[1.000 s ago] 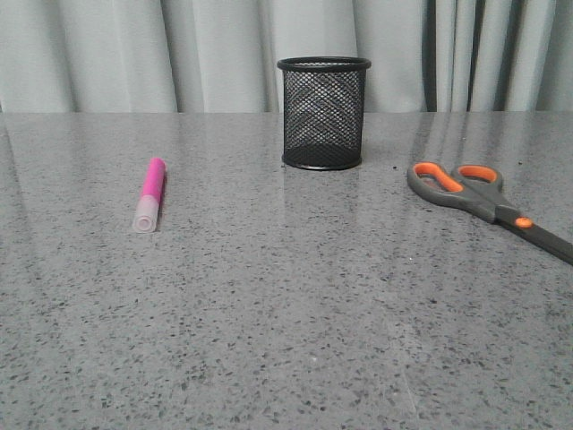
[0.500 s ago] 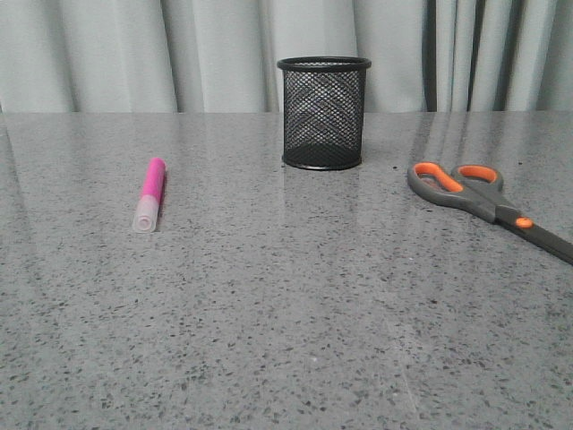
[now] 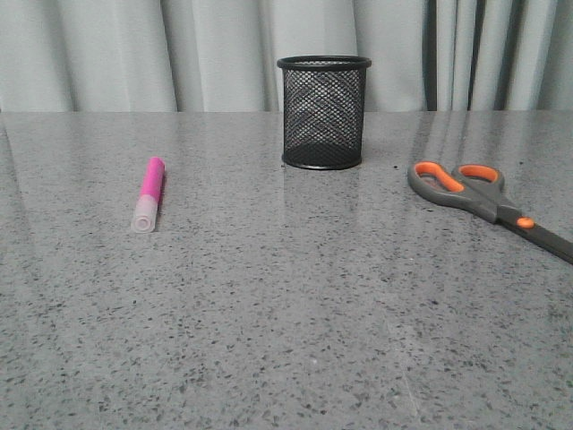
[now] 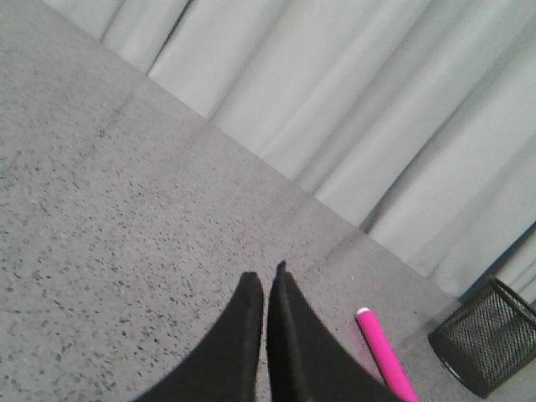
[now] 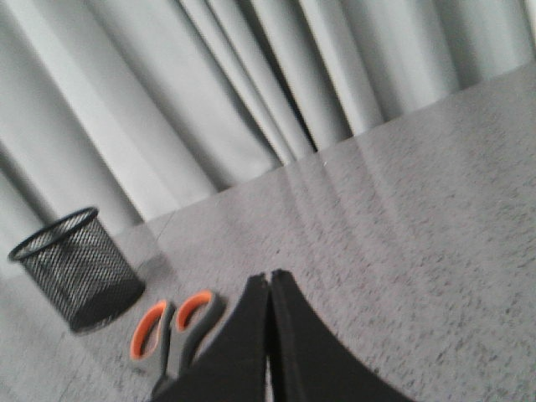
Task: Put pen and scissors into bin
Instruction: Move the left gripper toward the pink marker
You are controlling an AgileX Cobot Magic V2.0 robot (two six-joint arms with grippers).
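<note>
Pen (image 3: 149, 193): lies flat on the table (image 3: 286, 322), well to the left of the bin (image 3: 323, 112) and a little nearer the camera; pink barrel points toward the back, whitish cap toward the front. It also shows in the left wrist view (image 4: 383, 354).
Pen handling: probably light, rigid and smooth, so it may roll or slip; a pinch across the middle of the barrel looks safest.
Scissors (image 3: 488, 203): flat on the table, to the right of the bin and nearer the camera, handles toward the bin, blades running off the right edge. The handles also show in the right wrist view (image 5: 173, 329).
Scissors handling: likely heavier and stiff, longer than the bin is tall; gripping near the pivot or handle necks should keep them balanced, blades going down first.
Bin: upright, toward the back of the table, empty as far as the mesh shows; likely light enough to tip if knocked.
Left gripper (image 4: 265, 289): fingers pressed together, holding nothing, above the table beside the pen.
Right gripper (image 5: 269, 289): fingers pressed together, holding nothing, near the scissors.
</note>
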